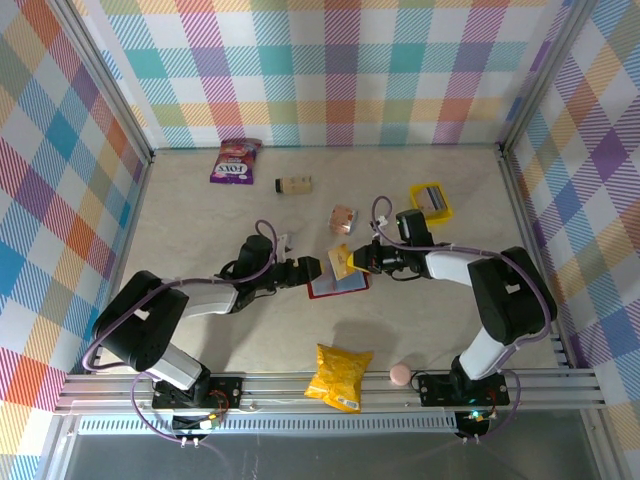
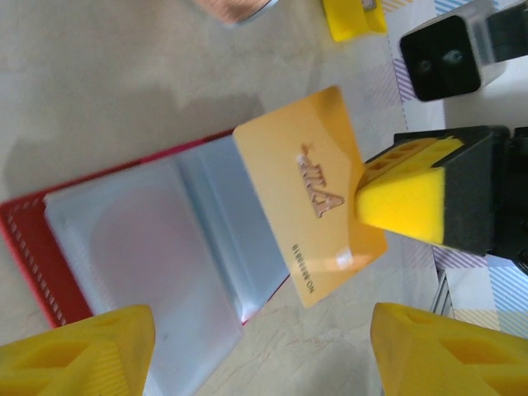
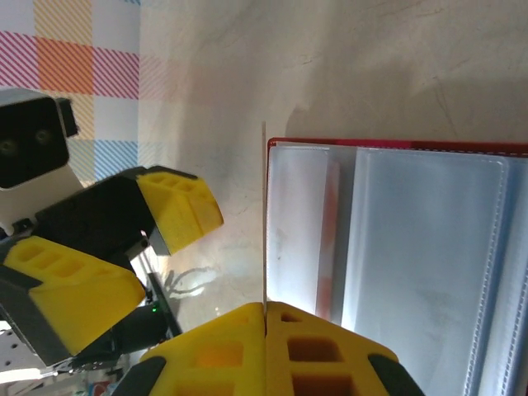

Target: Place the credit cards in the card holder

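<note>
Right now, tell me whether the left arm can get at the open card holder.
Probably yes. The left gripper hangs open right beside the card holder, with nothing lying between them. The right gripper pinches a yellow card above the holder's far part, so that side is crowded.

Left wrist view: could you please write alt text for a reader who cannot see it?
The right gripper pinches a yellow card by its edge, tilted over the open red card holder with clear pockets. The left gripper, open, frames the bottom.
</note>
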Controlling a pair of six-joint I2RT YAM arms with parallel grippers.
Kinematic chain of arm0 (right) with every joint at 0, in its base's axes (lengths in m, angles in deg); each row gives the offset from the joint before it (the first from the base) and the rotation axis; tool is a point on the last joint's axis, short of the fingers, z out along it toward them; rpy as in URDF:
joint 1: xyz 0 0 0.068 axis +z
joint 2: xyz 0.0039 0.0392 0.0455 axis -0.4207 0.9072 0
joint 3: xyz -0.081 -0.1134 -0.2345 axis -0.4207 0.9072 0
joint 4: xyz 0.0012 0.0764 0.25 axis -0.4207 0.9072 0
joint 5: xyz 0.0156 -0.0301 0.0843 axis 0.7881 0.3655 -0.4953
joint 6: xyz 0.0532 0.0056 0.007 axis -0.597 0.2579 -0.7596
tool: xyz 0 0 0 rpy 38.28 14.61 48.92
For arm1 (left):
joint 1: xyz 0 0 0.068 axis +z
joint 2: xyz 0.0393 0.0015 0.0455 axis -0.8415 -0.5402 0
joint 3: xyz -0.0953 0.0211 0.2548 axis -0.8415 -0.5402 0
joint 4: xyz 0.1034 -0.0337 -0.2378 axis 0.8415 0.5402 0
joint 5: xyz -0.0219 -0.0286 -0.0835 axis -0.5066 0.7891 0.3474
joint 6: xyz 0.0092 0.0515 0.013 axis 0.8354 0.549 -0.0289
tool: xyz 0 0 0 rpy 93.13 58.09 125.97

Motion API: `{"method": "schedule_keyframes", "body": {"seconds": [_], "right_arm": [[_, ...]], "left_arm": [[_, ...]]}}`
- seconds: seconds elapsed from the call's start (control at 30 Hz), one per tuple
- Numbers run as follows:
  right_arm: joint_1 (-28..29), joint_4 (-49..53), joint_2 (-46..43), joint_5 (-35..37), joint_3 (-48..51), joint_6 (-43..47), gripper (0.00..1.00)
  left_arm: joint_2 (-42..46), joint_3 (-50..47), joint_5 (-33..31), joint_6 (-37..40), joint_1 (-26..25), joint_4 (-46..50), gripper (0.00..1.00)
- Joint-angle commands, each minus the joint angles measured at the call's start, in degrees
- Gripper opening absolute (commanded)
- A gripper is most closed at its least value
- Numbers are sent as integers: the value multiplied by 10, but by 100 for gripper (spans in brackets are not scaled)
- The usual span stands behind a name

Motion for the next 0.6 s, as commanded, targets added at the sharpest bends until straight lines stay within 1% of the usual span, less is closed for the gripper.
{"method": "schedule_keyframes", "body": {"seconds": [0.0,0.17,0.3,0.57], "right_arm": [[6,-20,-18,27,26,2,0],[21,-12,-46,49,39,3,0],[27,-20,-77,75,59,3,0],[36,-12,-74,83,57,2,0]], "left_arm": [[-6,-5,32,-18,5,-39,69],[-33,1,38,-23,5,-39,68],[-40,-4,44,-38,5,-61,67],[-37,-3,33,-32,5,-44,67]]}}
